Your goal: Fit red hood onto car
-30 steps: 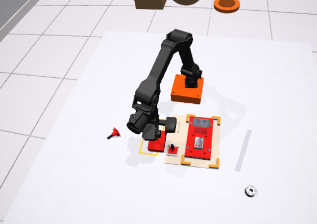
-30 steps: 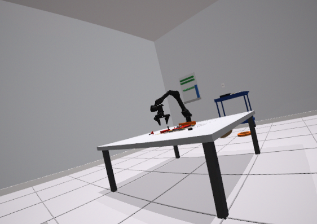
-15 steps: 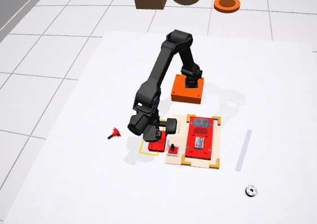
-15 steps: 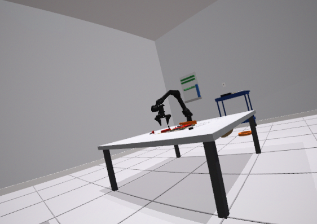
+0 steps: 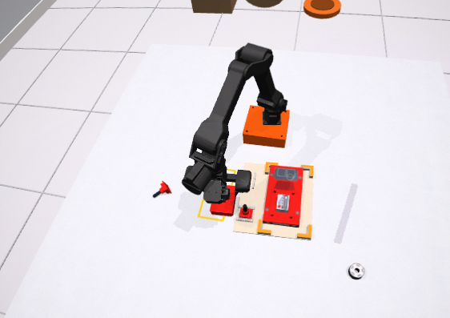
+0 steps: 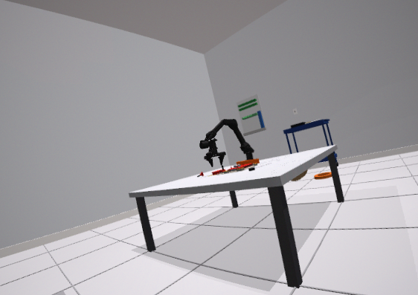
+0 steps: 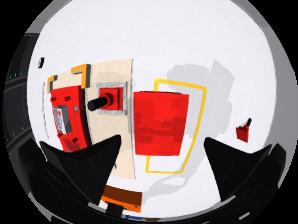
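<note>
The hood (image 5: 222,208) (image 6: 219,172) (image 7: 161,122), a red shell, lies roof up on the table, partly inside a yellow outline (image 5: 211,219) (image 7: 194,145) and close beside the jig's beige board (image 5: 249,230) (image 7: 125,159). The red chassis (image 5: 271,206) (image 7: 77,125) sits between orange corner brackets on that board. The grey engine block (image 5: 283,203) (image 7: 61,119) is on its deck, with small red pegs around it. My gripper (image 5: 231,189) (image 6: 217,167) (image 7: 165,141) is open and empty above the hood, with its fingers spread to either side. The hood's corner holes cannot be made out.
A red part with a black peg (image 5: 245,212) (image 7: 111,99) stands upright on the board, beside the hood. Another red and black part (image 5: 163,188) (image 7: 242,132) lies on the other side. A wheel (image 5: 356,269) and a pale strip (image 5: 346,214) lie beyond the chassis.
</note>
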Controlling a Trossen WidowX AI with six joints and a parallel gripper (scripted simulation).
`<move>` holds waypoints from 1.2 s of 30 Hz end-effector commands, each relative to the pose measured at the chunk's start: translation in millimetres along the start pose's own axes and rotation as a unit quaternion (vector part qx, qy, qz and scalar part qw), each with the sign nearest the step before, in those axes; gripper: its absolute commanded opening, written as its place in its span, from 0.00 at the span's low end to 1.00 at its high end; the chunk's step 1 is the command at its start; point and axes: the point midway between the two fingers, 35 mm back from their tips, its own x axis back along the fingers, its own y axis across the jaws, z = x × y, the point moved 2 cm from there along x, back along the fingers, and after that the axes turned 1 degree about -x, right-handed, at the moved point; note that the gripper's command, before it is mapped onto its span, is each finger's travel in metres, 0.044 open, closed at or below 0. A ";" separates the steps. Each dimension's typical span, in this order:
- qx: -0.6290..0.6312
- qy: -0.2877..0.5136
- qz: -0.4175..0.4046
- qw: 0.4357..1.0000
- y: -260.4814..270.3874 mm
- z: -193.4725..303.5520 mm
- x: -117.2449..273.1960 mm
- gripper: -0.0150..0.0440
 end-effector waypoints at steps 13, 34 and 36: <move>0.001 0.004 -0.004 1.000 1.7 1.6 -14.4 1.00; 0.001 0.004 -0.004 1.000 2.6 3.3 -28.6 1.00; 0.001 0.004 -0.004 1.000 2.7 3.5 -29.9 1.00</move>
